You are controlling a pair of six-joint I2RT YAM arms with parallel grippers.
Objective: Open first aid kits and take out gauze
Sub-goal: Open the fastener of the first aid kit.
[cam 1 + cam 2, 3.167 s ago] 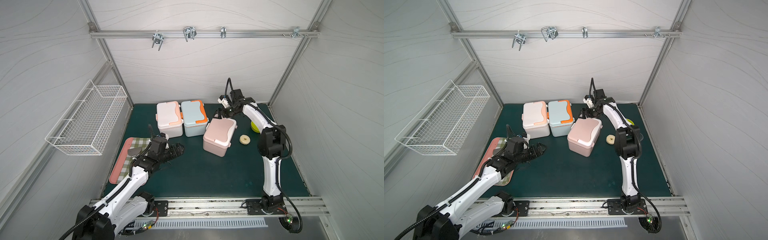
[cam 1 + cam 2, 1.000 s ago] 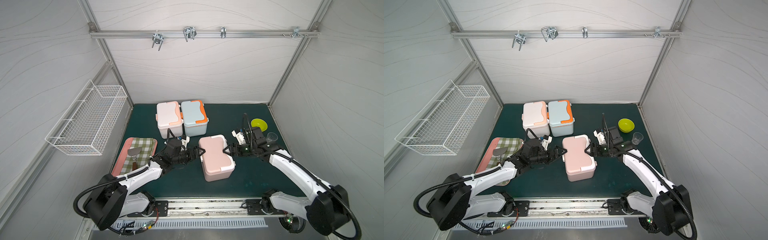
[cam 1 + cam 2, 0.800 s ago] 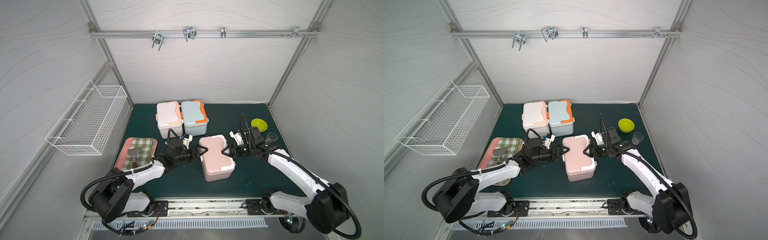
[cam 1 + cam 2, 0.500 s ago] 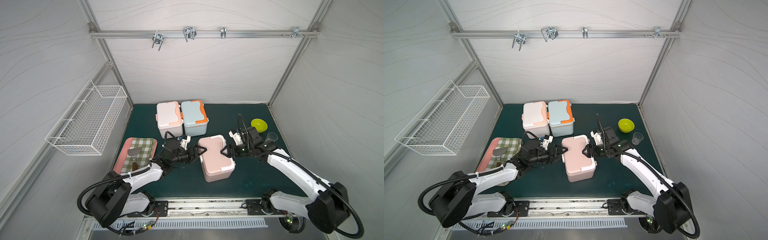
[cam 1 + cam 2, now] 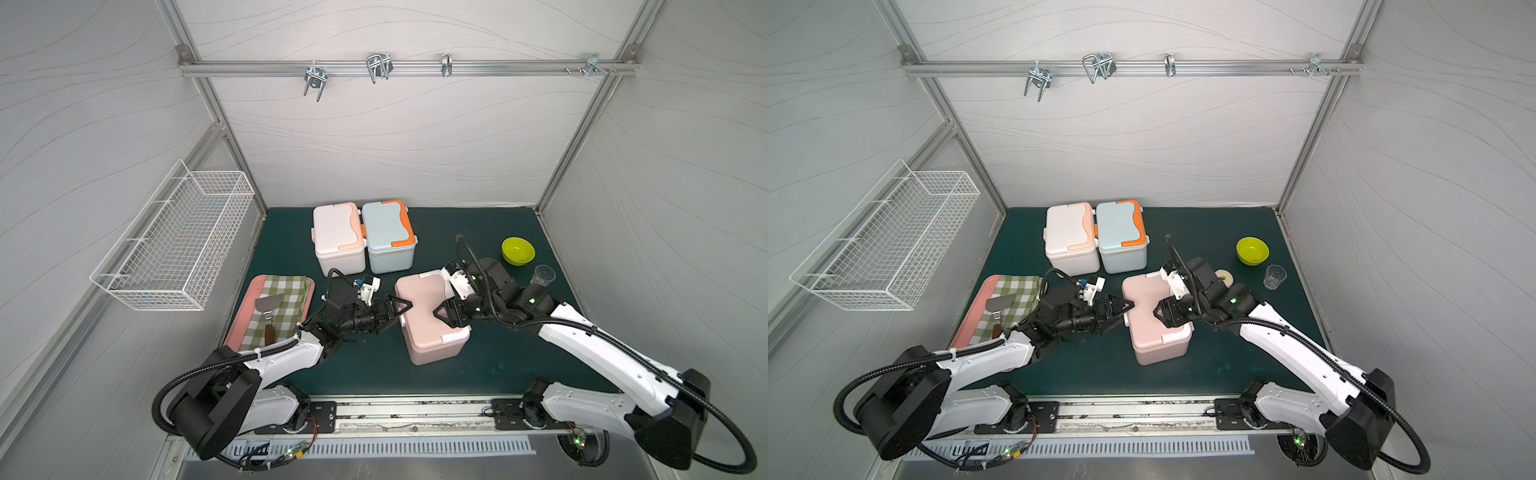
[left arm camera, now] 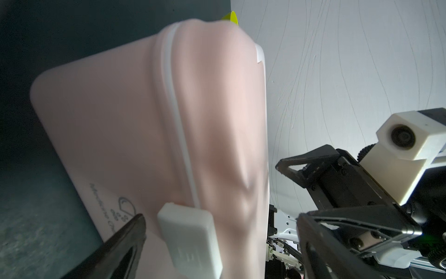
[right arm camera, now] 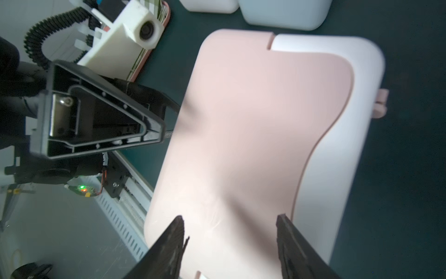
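A: Where was the pink kit [image 5: 419, 299] logged?

B: Near the centre of the green mat [image 5: 374, 374], lid shut, set at an angle. The white kit [image 5: 336, 232] and blue kit [image 5: 386, 226] were noted farther back, left of centre, side by side and touching, both shut.

A: Left gripper [image 5: 400, 316]?

B: Marked at the pink kit's left side, jaws spread wide. In the left wrist view the white clasp [image 6: 190, 224] was seen just beside one finger [image 6: 130, 232]. Nothing was gripped.

A: Right gripper [image 5: 439, 311]?

B: Placed at the lid's right edge, jaws partly apart. In the right wrist view two fingertips [image 7: 175, 232] were seen over the lid, with bare pink lid between them. Contact could not be told, and nothing was seen held.

A: Extras?

B: A pink tray [image 5: 245, 307] with a checked cloth [image 5: 286, 291] was tagged at left. A green bowl [image 5: 518, 250] and a clear cup [image 5: 544, 275] were tagged at far right, apart from the kits.
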